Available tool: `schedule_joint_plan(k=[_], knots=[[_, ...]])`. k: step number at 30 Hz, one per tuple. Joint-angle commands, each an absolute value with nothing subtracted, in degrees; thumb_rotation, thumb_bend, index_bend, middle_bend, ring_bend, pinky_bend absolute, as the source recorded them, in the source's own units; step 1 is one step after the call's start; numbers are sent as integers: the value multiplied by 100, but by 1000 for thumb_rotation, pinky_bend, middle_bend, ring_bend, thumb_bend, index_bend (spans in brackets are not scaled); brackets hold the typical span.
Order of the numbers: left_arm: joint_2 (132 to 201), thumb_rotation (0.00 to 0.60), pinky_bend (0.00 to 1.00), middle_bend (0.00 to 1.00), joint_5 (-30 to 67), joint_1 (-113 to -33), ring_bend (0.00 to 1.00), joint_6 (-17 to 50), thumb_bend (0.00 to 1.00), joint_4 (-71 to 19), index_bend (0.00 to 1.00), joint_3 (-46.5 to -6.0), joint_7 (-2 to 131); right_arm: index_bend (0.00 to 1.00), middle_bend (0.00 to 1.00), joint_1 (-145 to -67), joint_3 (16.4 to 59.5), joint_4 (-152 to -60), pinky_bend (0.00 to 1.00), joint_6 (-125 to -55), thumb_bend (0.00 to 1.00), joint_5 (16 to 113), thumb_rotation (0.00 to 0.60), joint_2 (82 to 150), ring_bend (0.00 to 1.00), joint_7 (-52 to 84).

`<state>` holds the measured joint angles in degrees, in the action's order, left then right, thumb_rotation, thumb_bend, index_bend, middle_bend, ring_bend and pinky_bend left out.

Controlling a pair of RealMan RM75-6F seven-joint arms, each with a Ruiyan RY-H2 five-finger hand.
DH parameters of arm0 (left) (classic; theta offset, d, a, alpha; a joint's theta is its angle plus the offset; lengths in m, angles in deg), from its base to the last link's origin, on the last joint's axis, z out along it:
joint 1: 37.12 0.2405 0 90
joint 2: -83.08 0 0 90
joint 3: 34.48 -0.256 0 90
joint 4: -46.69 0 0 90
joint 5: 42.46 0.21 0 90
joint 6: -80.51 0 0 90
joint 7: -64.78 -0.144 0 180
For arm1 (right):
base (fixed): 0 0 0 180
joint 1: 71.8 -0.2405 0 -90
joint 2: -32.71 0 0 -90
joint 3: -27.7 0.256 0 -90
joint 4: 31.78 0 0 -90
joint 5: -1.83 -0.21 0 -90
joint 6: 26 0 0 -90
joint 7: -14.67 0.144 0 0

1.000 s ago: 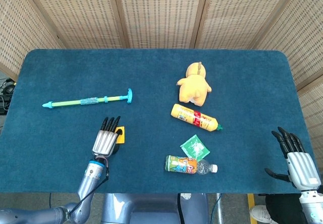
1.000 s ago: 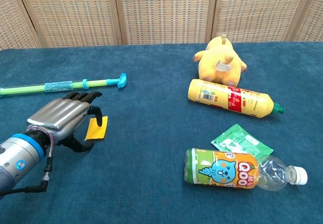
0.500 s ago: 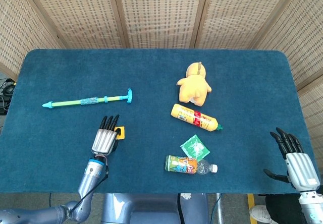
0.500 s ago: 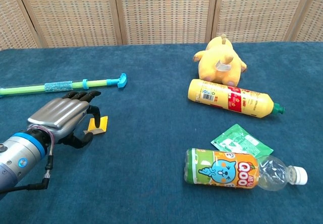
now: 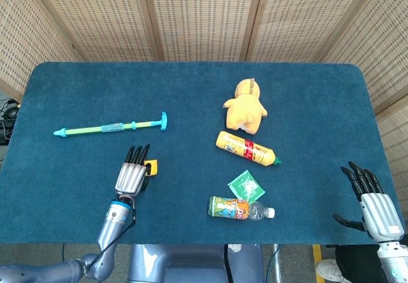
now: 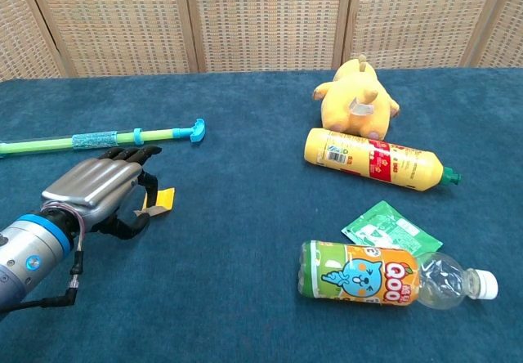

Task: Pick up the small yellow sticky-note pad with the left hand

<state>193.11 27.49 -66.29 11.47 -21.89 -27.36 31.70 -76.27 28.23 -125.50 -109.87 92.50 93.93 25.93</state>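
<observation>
The small yellow sticky-note pad sits at the table's front left, tilted with one edge raised off the blue cloth. My left hand lies over it from the left; its fingers curl down on the pad's far side and the thumb closes under it, so the pad is pinched. In the head view only a corner of the pad shows beside the left hand. My right hand hovers over the table's front right corner with its fingers apart, holding nothing.
A green and blue toy pump lies behind the left hand. A yellow plush, a yellow bottle, a green packet and an orange drink bottle sit right of centre.
The left hand's fingers have closed over the pad. The pad has gone from lying flat to tilted, with less of it showing. The right hand barely moved.
</observation>
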Motion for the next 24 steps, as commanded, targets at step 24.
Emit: schedule_joint_plan(k=[24], knots=[[19362, 600, 0, 0, 2483, -7036, 0, 1522, 617, -1772, 576, -2145, 3259, 0, 0, -7678, 2821, -12530, 0, -10874, 0, 9195, 600, 9432, 0, 2511]])
